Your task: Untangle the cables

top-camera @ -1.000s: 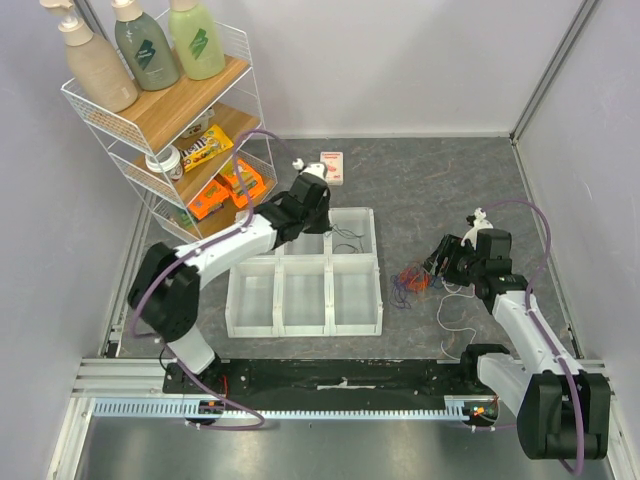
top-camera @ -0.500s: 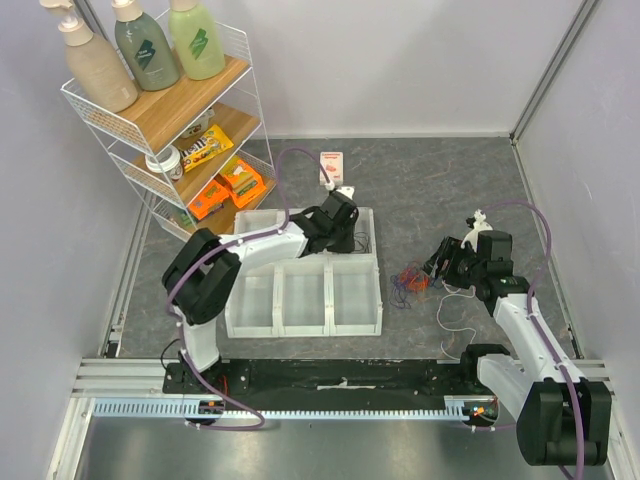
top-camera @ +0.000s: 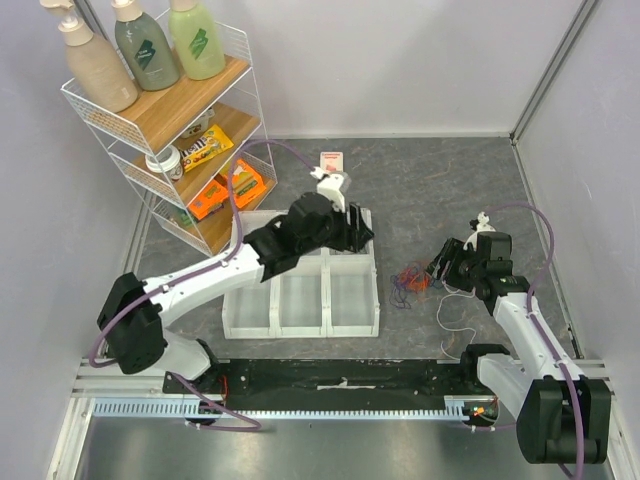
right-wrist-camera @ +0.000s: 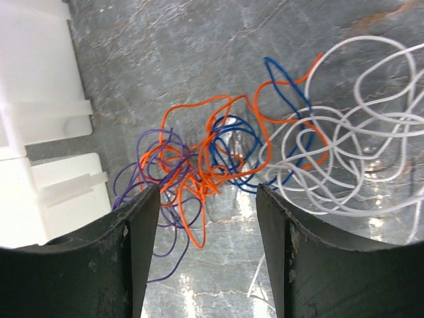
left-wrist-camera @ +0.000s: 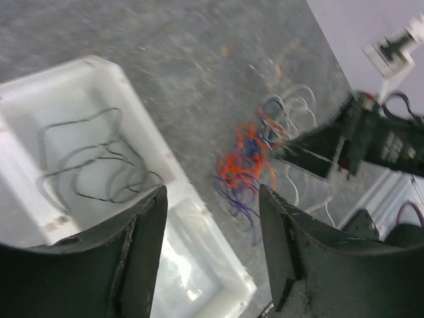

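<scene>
A tangle of cables (top-camera: 410,280) in orange, purple and blue lies on the grey table right of the white tray (top-camera: 380,300), and a white cable (top-camera: 455,312) trails toward the near edge. Up close, the orange cable (right-wrist-camera: 212,165), purple cable (right-wrist-camera: 159,175), blue cable (right-wrist-camera: 285,86) and white cable (right-wrist-camera: 358,152) loop through each other. My right gripper (right-wrist-camera: 207,258) hangs open just above them, holding nothing. A black cable (left-wrist-camera: 99,159) lies loose in the tray's back right compartment (left-wrist-camera: 142,109). My left gripper (left-wrist-camera: 212,252) is open and empty above that corner of the tray (top-camera: 352,228).
A wire shelf rack (top-camera: 170,130) with bottles and snack packs stands at the back left. A small red-and-white card (top-camera: 331,165) lies behind the tray. The tray's other compartments (top-camera: 300,295) hold nothing. Walls close in on the left, back and right.
My left arm has swung up and right from low over the tray's back row to over its back right compartment, and its gripper has opened. The right arm has barely moved.
</scene>
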Motion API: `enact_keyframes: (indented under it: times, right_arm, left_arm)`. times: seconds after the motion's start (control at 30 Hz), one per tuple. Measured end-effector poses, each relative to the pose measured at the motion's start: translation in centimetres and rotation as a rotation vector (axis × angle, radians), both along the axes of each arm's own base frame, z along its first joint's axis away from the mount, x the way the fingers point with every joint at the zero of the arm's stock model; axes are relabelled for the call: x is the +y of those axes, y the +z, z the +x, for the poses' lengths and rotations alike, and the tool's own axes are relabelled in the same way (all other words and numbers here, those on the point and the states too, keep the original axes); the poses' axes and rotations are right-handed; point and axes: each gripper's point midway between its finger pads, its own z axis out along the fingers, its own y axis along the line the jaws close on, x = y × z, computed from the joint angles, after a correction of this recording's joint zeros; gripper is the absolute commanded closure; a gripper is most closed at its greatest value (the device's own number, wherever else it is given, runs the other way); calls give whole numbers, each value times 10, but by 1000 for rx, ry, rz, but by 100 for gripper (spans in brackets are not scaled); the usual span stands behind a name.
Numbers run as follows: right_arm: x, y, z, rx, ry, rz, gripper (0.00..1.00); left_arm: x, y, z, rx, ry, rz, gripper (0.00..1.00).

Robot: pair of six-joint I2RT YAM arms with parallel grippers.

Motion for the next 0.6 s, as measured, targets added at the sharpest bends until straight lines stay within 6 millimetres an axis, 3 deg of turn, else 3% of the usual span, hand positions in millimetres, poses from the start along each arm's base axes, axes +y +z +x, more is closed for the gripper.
enact_keyframes:
  times: [0.13, 0.27, 0.47, 0.6]
  right_arm:
    - [11, 2, -4, 6, 46, 48, 34]
    - [25, 7, -12, 8, 104, 92, 34]
    - [36, 16, -20, -11, 154, 122, 34]
    - [37, 13, -24, 11, 163, 128, 34]
  left_arm:
    - [-34, -8, -41, 3, -122, 9, 41]
    - [-64, -37, -76, 40, -233, 52, 36]
    - [-86, -109, -99, 100, -305, 240, 42]
    - [-91, -125, -106, 77, -317, 312, 44]
